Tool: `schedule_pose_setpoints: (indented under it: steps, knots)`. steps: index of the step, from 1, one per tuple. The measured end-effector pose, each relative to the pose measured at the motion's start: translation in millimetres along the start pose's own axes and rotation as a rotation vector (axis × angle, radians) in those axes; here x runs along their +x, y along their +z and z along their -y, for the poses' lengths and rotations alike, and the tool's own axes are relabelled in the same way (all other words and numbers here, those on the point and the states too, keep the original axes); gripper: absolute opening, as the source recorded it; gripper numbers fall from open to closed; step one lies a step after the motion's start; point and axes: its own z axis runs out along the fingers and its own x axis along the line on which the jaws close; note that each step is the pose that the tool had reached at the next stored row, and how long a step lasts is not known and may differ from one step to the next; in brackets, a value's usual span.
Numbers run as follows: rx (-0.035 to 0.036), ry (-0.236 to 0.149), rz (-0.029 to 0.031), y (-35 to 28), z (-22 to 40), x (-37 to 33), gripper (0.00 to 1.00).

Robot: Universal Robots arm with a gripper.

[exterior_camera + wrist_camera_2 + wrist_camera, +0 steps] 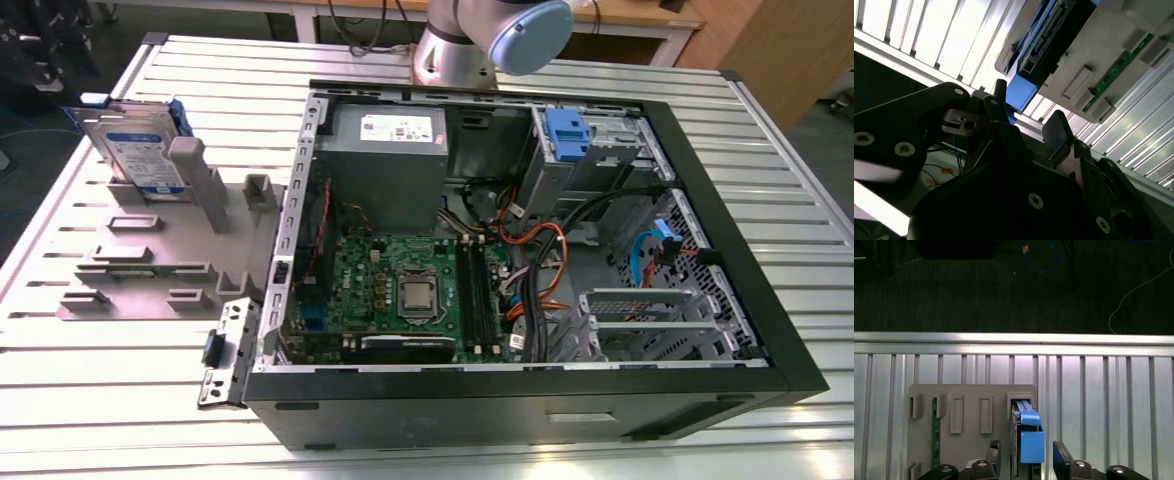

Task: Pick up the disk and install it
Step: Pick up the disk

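**Counter.** One slatted aluminium counter [107, 400] carries one open black desktop computer case [534, 385] and one flat grey plastic holding fixture [147, 260]. The fixture lies between the case and the counter edge on the exterior view's left, just beside the case wall.

**Disk.** There is one disk [140, 150]: a flat rectangular silver-metal drive with a white-and-blue label, edged by a blue plastic carrier frame. It stands upright on its edge in a slot at the fixture corner nearest the counter's corner. It is not installed in the case. In the first wrist view the disk [1029, 435] is seen edge-on, with the blue frame uppermost.

**Gripper.** The black gripper [1027, 454] is positioned over the disk. Its two fingers [1061, 457] are spread apart, one on each side of the blue frame, with a gap visible on both sides. They grasp nothing. The second wrist view shows the same gripper [1029, 112], with the disk [1054, 30] beyond its fingertips.

**Other items.**
- One narrow green circuit board [935, 432] stands in another slot of the fixture, well apart from the disk.
- One grey metal box with a white sticker [387, 140] sits in the case.
- One green main board [400, 290] also sits in the case.
- One small blue plastic latch piece [567, 135] sits in the case.
- One silver-and-blue robot arm segment [487, 40] rises at the counter's far edge.
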Motion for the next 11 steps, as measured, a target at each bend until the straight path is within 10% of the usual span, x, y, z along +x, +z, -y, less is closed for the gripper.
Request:
schedule_pose_setpoints:
  steps: [11]
  knots:
    - [0.0033,-0.016,-0.0007,12.3,-0.1,-1.6,0.56]
